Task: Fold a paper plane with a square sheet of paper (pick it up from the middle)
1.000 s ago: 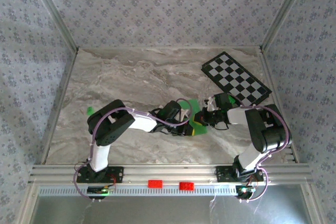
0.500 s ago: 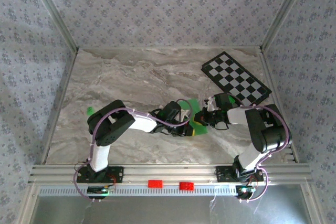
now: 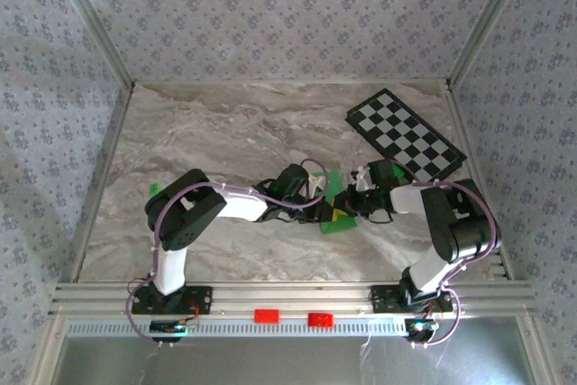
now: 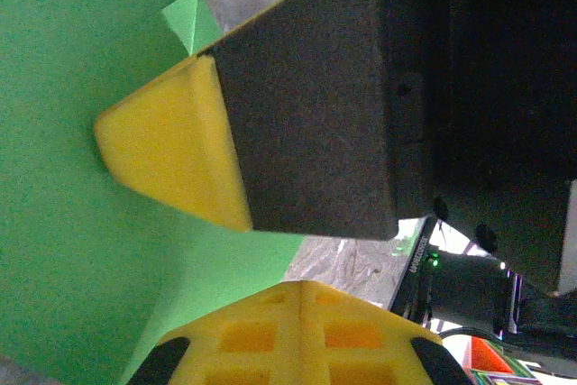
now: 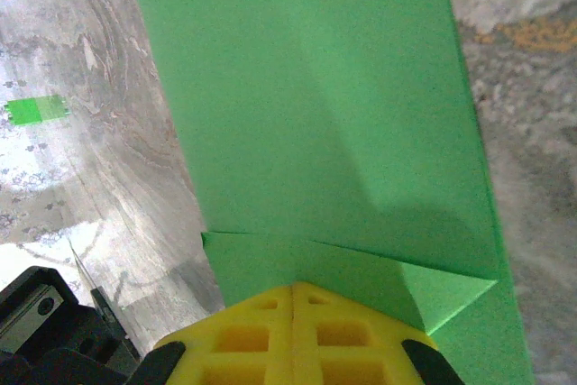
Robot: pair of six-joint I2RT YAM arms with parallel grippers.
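Left gripper point(image 4: 300, 288) was fully closed, its two yellow waffle-patterned fingertips meeting along a thin seam with no paper visible between them, tips right at the edge of the green paper sheet point(image 5: 315, 114). Right gripper point(image 5: 293, 288) was closed the same way, yellow gridded tips pressed together over a folded edge of the sheet; could not tell whether either one pinched a layer. From the left wrist, the right gripper's other-facing finger showed as a dark matte block ending in a smooth yellow wedge fingertip point(image 4: 171, 164), lying against the flat green surface. The sheet was thin, plain, bright green, matte, partly folded: from the right wrist it read as a long straight-edged band with a sharp crease across it near the fingers and a small pointed triangular flap point(image 5: 451, 299) sticking out at one side. In the top view it lay mid-table, between the two grippers, which met nearly tip to tip over it. Table point(image 3: 225, 132) was glossy grey-beige marble-look with streaky veins. Black-and-white checkered board point(image 3: 406, 134), flat and rectangular, lay at the far right, well apart from the paper. Tiny green block point(image 5: 36, 110) sat on the marble toward the left side.
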